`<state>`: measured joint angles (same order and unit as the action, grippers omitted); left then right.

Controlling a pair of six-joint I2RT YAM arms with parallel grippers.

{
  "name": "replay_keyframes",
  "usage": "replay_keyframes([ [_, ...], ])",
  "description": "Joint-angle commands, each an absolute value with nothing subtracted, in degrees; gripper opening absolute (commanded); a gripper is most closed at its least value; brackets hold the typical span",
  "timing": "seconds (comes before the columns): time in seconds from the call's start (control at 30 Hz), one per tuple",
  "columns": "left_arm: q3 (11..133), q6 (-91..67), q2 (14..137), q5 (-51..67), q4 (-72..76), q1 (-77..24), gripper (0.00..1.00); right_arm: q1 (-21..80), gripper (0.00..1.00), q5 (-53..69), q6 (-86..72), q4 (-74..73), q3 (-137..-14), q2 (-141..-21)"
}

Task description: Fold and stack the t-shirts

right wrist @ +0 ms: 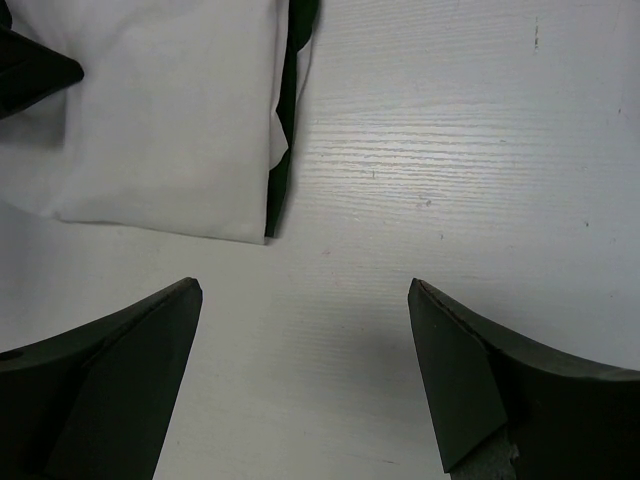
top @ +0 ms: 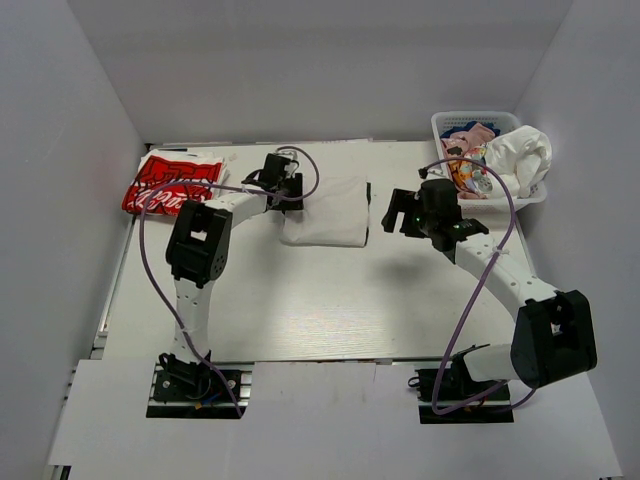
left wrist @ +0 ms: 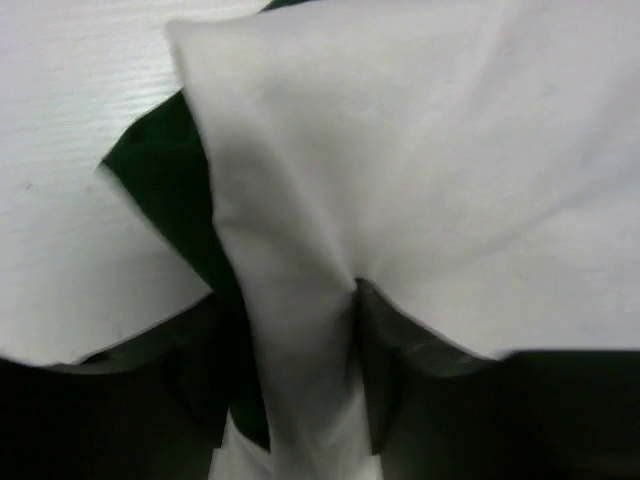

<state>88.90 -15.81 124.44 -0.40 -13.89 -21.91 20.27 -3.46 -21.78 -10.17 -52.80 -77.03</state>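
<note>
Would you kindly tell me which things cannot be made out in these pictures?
- Whether the left claw grips the white t-shirt: left wrist view, cloth lies between the fingers, grip unclear; top view, the wrist hides it.
- The dark green cloth: only an edge shows beneath the white t-shirt.
- The clothes in the basket: top view, too small and piled to count.

Folded tee (top: 325,212) centre; 2nd tee (top: 170,183) back L; basket (top: 470,116) back R.

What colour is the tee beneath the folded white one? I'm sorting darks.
Dark green tee, clearest in left wrist view.
</note>
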Motion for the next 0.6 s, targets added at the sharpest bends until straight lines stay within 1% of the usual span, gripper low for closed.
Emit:
replay_keyframes([
  [0.0,90.17,-15.12,128.75,3.51,-17.83,-21.72,0.55,20.13,0.90,-3.95,-20.83,-8.44,-54.76,-76.64],
  [0.03,92.61,-15.64,130.76,4.47,-20.10,-21.71,0.44,20.21,0.90,-4.39,-20.66,-8.70,-54.84,-76.38],
  [0.07,93.68,-16.17,131.39,5.27,-21.34,-21.01,0.23,20.04,0.90,-4.57,-20.83,-8.96,-54.84,-76.12],
  [0.1,93.69,-16.17,131.40,5.27,-21.97,-21.01,0.13,20.13,0.90,-5.01,-20.83,-9.05,-54.67,-75.85],
  [0.17,92.56,-16.17,129.48,1.86,-21.45,-21.01,0.00,20.21,0.90,-5.62,-20.74,-8.53,-54.23,-74.80],
  [0.27,90.97,-13.81,126.13,-1.84,-21.45,-21.53,0.00,20.13,0.90,-5.80,-20.65,-7.56,-53.09,-73.74],
  [0.37,91.84,-9.68,121.48,-5.26,-22.58,-21.53,0.00,20.13,0.90,-5.89,-20.57,-7.12,-51.86,-72.69],
  [0.47,93.69,-4.23,116.56,-10.70,-23.73,-21.53,0.00,20.13,0.90,-6.59,-20.39,-6.59,-50.89,-71.90],
  [0.5,93.69,-3.26,115.15,-13.94,-23.73,-21.53,0.00,20.04,0.90,-6.94,-20.13,-6.59,-50.71,-71.63],
  [0.57,92.47,0.41,111.03,-16.42,-22.69,-21.01,0.00,20.13,0.90,-7.20,-19.87,-6.77,-50.45,-71.11],
])
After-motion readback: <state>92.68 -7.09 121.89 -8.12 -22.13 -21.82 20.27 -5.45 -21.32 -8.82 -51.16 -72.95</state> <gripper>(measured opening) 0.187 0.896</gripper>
